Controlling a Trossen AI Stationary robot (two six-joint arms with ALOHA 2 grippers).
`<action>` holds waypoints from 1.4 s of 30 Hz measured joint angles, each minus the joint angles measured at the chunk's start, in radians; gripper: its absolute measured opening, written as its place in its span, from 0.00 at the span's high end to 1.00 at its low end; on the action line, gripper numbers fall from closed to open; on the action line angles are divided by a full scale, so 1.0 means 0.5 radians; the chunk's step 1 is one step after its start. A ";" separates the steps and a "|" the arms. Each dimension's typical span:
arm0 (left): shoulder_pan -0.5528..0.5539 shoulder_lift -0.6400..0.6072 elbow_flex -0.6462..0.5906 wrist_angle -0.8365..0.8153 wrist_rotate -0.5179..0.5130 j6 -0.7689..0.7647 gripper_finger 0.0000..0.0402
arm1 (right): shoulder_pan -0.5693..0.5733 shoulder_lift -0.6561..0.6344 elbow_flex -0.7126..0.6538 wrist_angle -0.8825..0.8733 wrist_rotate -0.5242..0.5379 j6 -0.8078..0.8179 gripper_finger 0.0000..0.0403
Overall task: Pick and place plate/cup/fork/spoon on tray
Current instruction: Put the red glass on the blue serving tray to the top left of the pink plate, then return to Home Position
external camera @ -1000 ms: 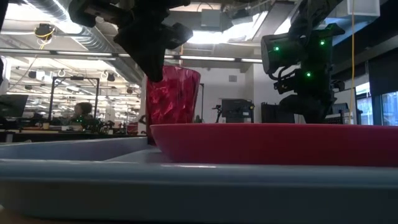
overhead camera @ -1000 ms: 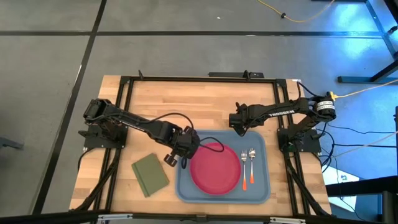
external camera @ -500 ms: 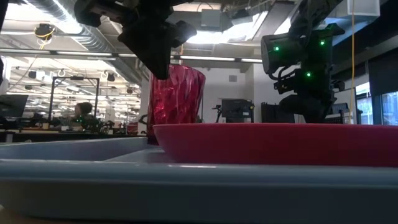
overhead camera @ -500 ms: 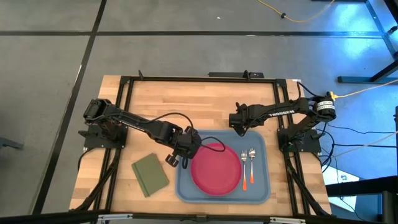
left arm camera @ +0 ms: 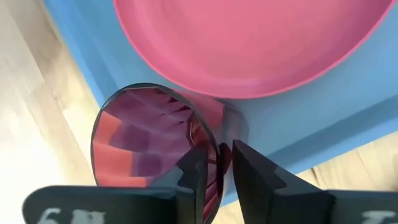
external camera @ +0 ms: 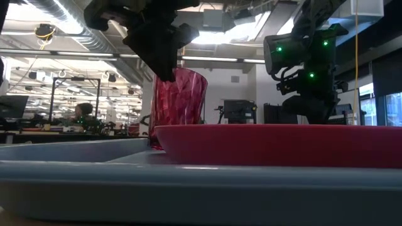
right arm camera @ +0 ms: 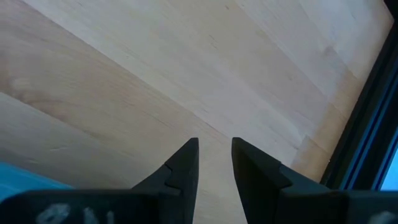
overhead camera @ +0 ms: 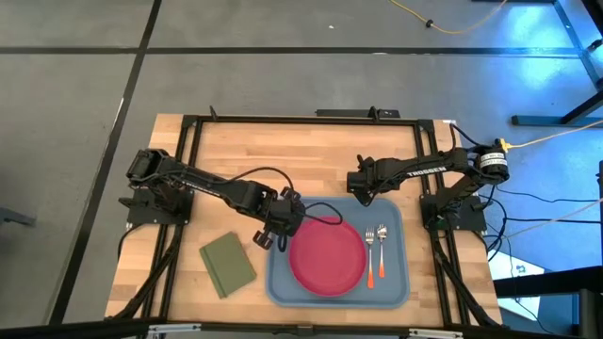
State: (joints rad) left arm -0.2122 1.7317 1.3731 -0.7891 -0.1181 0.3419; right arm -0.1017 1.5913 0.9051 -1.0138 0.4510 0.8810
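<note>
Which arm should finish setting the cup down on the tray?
Left. Its hand is already slightly open around the cup's rim, over the tray beside the plate. The right hand hangs over bare wood past the tray's far edge, holding nothing.

**Even light above, backlight at table height**

From overhead the table (overhead camera: pixel 311 151) is evenly lit with soft, faint shadows. At table height, bright ceiling lights behind turn both arms into dark silhouettes, and the tray (external camera: pixel 188 182) rim nearest the camera is blurred. The cup (left arm camera: pixel 155 146) glows translucent; the plate (left arm camera: pixel 249 43) looks slightly soft.
</note>
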 joint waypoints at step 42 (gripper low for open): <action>-0.123 0.002 0.162 -0.204 -0.365 -0.036 0.82 | 0.000 0.000 0.000 0.000 -0.005 0.001 0.75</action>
State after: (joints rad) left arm -0.2737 1.7329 1.4541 -0.8910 -0.3005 0.3238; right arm -0.1017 1.5913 0.9051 -1.0138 0.4484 0.8813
